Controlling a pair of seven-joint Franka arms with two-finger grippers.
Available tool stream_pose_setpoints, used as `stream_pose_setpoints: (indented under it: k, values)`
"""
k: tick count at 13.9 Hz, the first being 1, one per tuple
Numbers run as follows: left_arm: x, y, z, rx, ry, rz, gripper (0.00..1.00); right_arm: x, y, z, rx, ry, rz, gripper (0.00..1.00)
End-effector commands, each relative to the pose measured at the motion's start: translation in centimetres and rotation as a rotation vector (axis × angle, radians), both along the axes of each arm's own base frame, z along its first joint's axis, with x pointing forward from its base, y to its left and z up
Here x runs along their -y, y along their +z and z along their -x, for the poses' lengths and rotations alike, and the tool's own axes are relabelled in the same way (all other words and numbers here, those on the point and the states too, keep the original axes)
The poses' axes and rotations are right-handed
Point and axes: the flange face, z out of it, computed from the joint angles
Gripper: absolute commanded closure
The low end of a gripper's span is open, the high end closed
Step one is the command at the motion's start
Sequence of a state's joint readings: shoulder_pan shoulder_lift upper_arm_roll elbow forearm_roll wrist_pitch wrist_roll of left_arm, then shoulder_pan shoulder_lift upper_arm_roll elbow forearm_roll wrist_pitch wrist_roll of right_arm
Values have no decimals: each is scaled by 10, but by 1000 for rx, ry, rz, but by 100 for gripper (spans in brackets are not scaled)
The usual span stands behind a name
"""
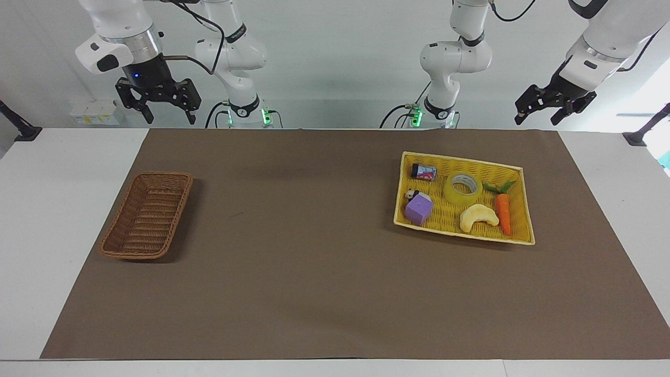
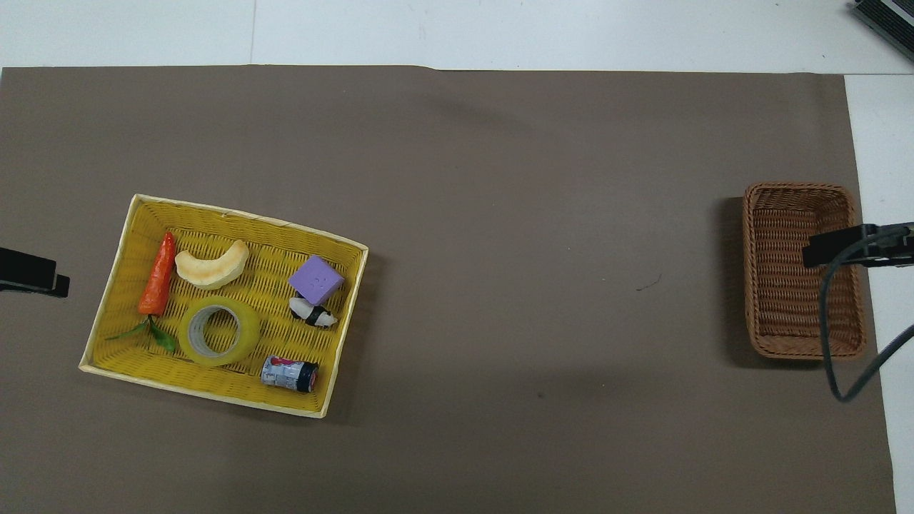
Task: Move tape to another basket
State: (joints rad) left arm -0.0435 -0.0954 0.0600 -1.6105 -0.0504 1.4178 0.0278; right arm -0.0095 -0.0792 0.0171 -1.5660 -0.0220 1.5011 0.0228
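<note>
No readable writing anywhere; the small can [image 2: 289, 374] is showing a printed label in red, white and blue, but the text is too small to make out.

Tape [image 1: 462, 189] is lying flat in the yellow tray [image 1: 525, 209], toward the left arm's end of the table. It's a translucent yellow ring with a white core, hole facing up. Tray is a flat rectangular weave with a pale rim.

Sitting around the tape in the tray:
- can, on its side, nearer to the robots
- orange carrot toy [image 1: 503, 213] with green leaves
- pale crescent bread toy [image 1: 477, 217], farther from the robots than the tape
- purple block [image 1: 419, 209], with a small black-and-white piece [image 2: 313, 313] just beside it

Basket [image 1: 147, 215] is sitting at the right arm's end, well apart from the tray: brown wicker, oblong, rounded corners, sloped sides. Brown matte sheet [image 1: 314, 262] is covering the white table [image 1: 52, 209].

Left gripper [image 1: 544, 111] is hanging high over the tray's end of the table, fingers spread, holding nothing. Right gripper [image 1: 167, 112] is doing the same at its end (both arms waiting).
</note>
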Motion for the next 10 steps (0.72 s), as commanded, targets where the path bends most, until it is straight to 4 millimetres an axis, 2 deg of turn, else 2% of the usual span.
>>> stream_pose_setpoints:
  k: [1,10]
  values:
    - [-1,0,11,-13,-20,-18,0,0,-1,3,3,-2,-13,0]
    - [0,-5,13,-13,-22,-18,0,-1,-2,6,0,-5,-15,0]
